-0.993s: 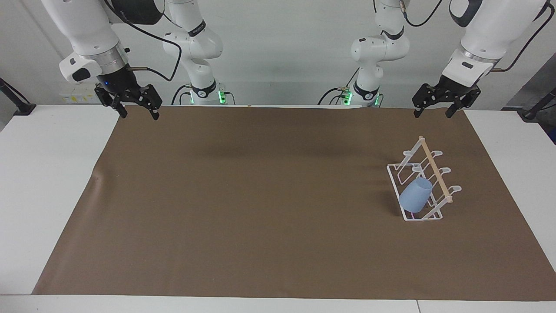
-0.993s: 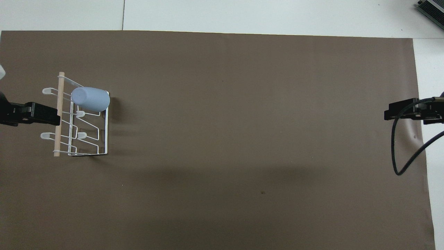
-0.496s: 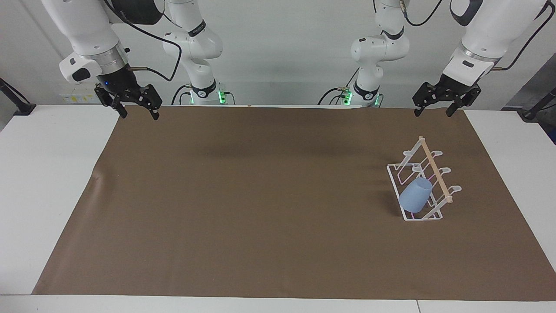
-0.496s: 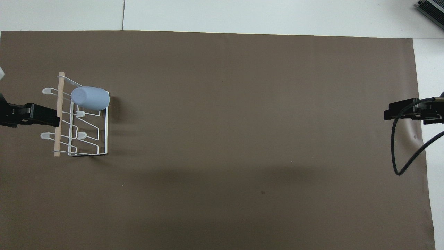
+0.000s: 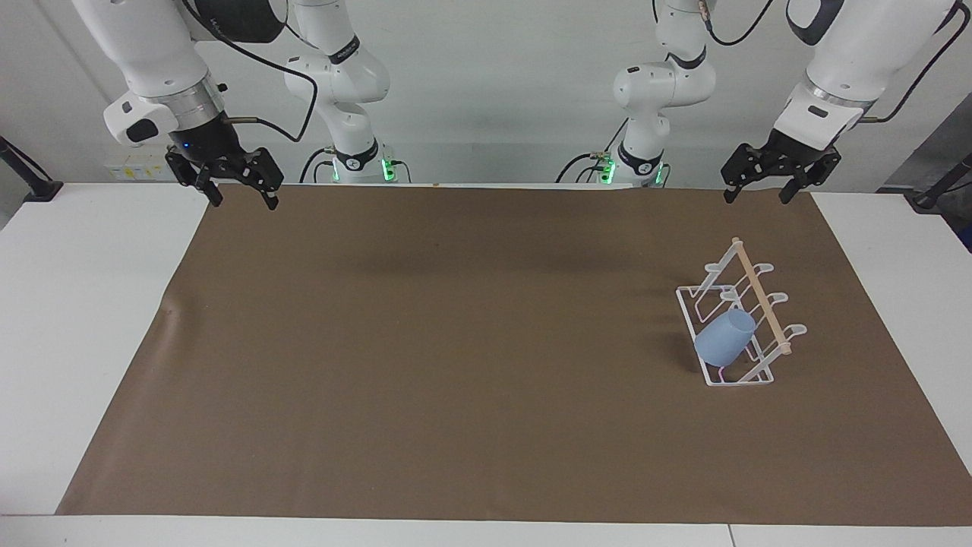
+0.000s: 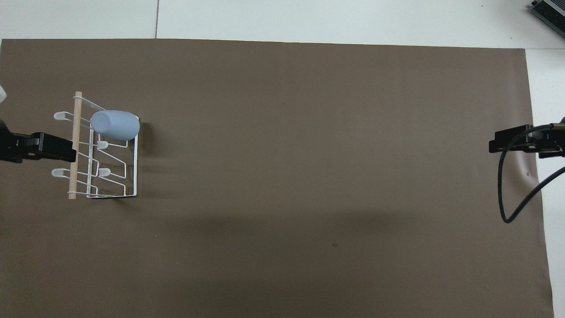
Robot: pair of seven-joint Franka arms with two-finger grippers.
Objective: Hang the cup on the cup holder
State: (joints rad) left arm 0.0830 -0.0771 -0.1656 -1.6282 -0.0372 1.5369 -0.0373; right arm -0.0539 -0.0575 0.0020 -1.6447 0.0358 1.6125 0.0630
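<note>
Since a second ago the left gripper (image 5: 756, 195) has stayed still; the cup (image 5: 725, 339) has barely shifted on its prong, and the right gripper (image 5: 241, 198) has not moved. The left gripper now hangs with its fingers spread wide and nothing between them, over the brown mat (image 5: 456, 349) at the edge closest to the robots. Below it and farther out from the robots stands the white wire cup holder, well apart from the fingertips. The light-blue cup hangs tilted on a prong at the end of the cup holder farthest from the left gripper, base toward the wooden rod (image 5: 761, 298). The right gripper waits over the mat's edge at the right arm's end of the table, its fingers likewise wide apart and holding nothing, well apart from cup and cup holder
</note>
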